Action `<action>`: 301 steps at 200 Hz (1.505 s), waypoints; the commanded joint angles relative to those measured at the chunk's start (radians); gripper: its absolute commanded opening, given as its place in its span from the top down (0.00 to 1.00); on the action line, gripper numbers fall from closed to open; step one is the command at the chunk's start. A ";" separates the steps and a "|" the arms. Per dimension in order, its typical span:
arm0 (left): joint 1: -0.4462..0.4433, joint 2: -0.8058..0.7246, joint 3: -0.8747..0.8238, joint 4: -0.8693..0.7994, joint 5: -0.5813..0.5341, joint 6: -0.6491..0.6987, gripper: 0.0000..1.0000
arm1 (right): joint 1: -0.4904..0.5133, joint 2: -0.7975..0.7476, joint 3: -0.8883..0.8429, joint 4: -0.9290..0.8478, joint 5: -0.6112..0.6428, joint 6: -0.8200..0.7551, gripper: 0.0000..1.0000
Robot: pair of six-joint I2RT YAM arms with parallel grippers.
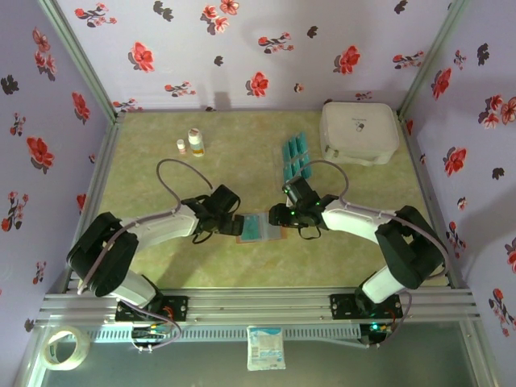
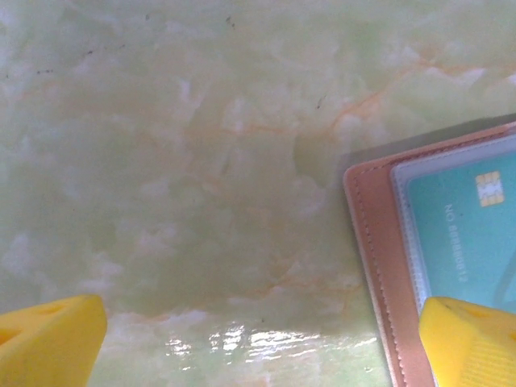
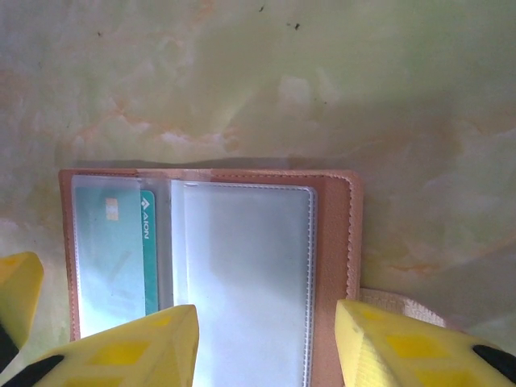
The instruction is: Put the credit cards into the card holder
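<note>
The card holder (image 1: 260,226) lies open on the table between both grippers, reddish-brown with clear pockets. One teal credit card (image 3: 113,250) sits in its left pocket, also seen through the plastic as the card (image 2: 459,234). The right pocket (image 3: 242,274) holds nothing. More credit cards (image 1: 294,157) lie in a row farther back. My left gripper (image 2: 258,347) is wide open at the holder's left edge (image 2: 375,266), one fingertip (image 2: 472,343) over it. My right gripper (image 3: 262,347) is open above the right pocket, with nothing between its fingers.
A large white rounded case (image 1: 359,131) stands at the back right. Two small bottles (image 1: 194,143) stand at the back left. A tape roll (image 1: 64,348) and a small packet (image 1: 265,347) lie in front of the rail, off the table top.
</note>
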 commanded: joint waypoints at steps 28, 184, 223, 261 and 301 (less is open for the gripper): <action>-0.005 -0.009 -0.047 0.024 -0.017 -0.025 0.00 | -0.003 0.022 -0.006 0.026 -0.013 0.022 0.52; -0.009 0.062 -0.056 0.061 -0.014 -0.015 0.00 | 0.003 0.110 -0.023 0.120 -0.092 0.066 0.54; -0.009 0.069 -0.057 0.068 -0.013 -0.016 0.00 | 0.016 0.116 -0.006 0.134 -0.124 0.081 0.58; -0.009 0.069 -0.059 0.072 -0.011 -0.017 0.00 | 0.031 0.096 0.005 0.147 -0.139 0.101 0.59; -0.010 0.060 -0.062 0.071 -0.010 -0.019 0.00 | 0.051 0.054 0.026 0.130 -0.134 0.111 0.59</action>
